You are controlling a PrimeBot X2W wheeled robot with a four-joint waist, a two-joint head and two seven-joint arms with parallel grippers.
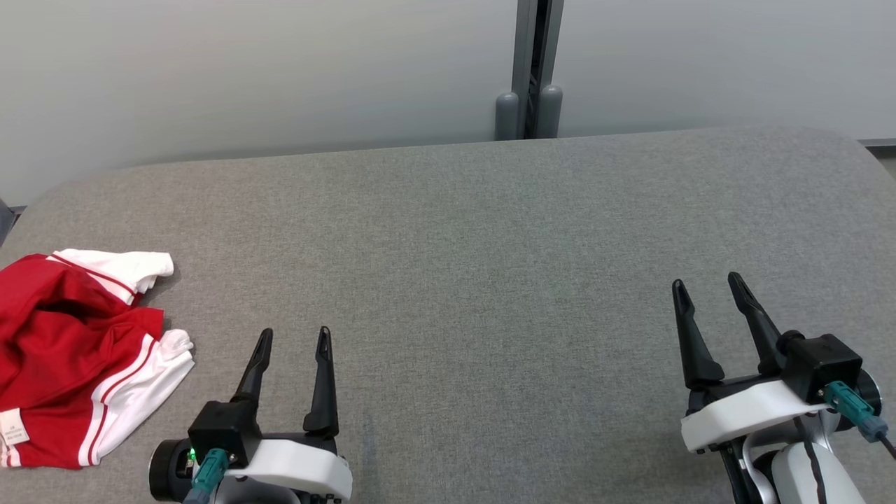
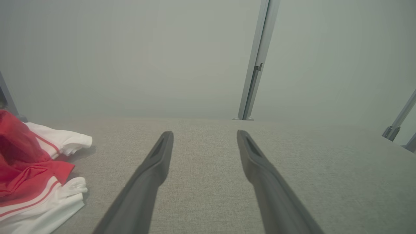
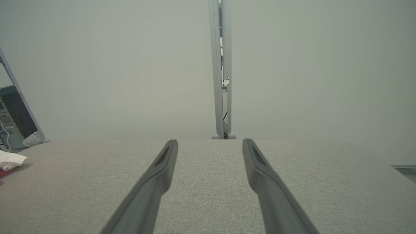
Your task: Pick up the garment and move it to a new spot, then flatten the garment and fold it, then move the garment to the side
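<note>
We find the garment (image 1: 70,357), red with white side panels and thin red stripes, lying crumpled on the grey fabric-covered surface (image 1: 455,245) at the far left of the head view, partly cut off by that view's edge. A small white label (image 1: 13,427) shows near its lower corner. The left gripper (image 1: 295,332) sits low, just to the right of the garment and apart from it, its jaws parted moderately with nothing between them. In the left wrist view we see bare grey cloth between the two dark fingers (image 2: 152,169), and the garment appears at the left margin. The right gripper (image 1: 706,280) is well apart from the garment, at the opposite side of the surface, its jaws likewise spread and holding nothing. In the right wrist view a white edge of the garment shows at the far left. Both grippers point toward the pale wall panels (image 1: 280,70) behind the surface, which are joined by a grey upright post (image 1: 532,70). Neither gripper touches the surface.
</note>
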